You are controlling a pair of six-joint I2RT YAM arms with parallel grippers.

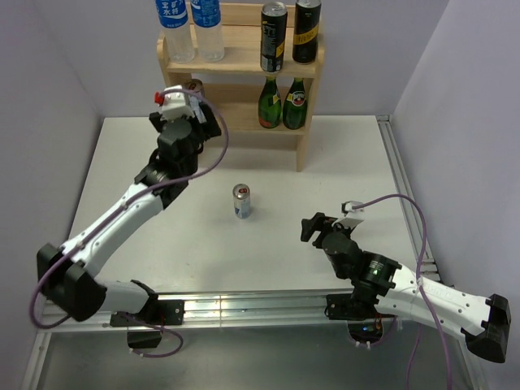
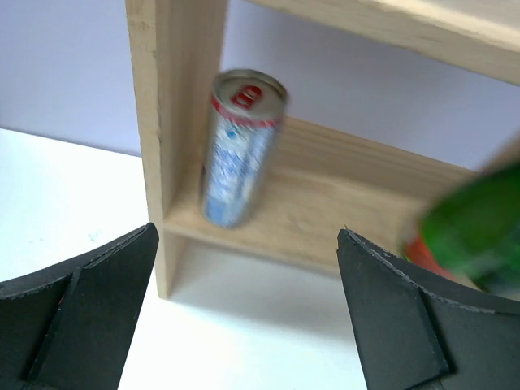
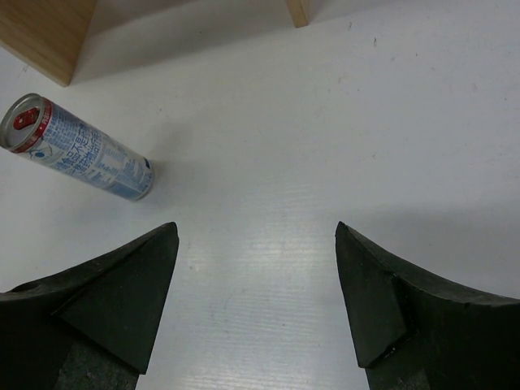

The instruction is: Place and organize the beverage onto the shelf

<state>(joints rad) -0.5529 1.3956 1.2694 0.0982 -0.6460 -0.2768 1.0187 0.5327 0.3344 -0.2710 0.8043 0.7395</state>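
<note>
The light-wood shelf [image 1: 309,134] stands at the table's far edge. Its top tier holds two water bottles [image 1: 193,28] and two black-and-gold cans [image 1: 290,34]. A slim silver can [image 2: 240,146] stands upright at the left end of the lower tier [image 2: 325,203]. My left gripper [image 2: 248,231] hangs open just in front of it, with nothing between its fingers. A second silver can [image 1: 241,201] stands upright on the table's middle. In the right wrist view this can [image 3: 77,150] lies up and left of my open, empty right gripper [image 3: 256,227], apart from it.
Two green glass bottles [image 1: 283,103] fill the right end of the lower tier; one shows blurred [image 2: 479,227] beside my left gripper's right finger. The shelf's left side panel [image 2: 175,122] stands close to the can. White walls close in the table [image 1: 349,171].
</note>
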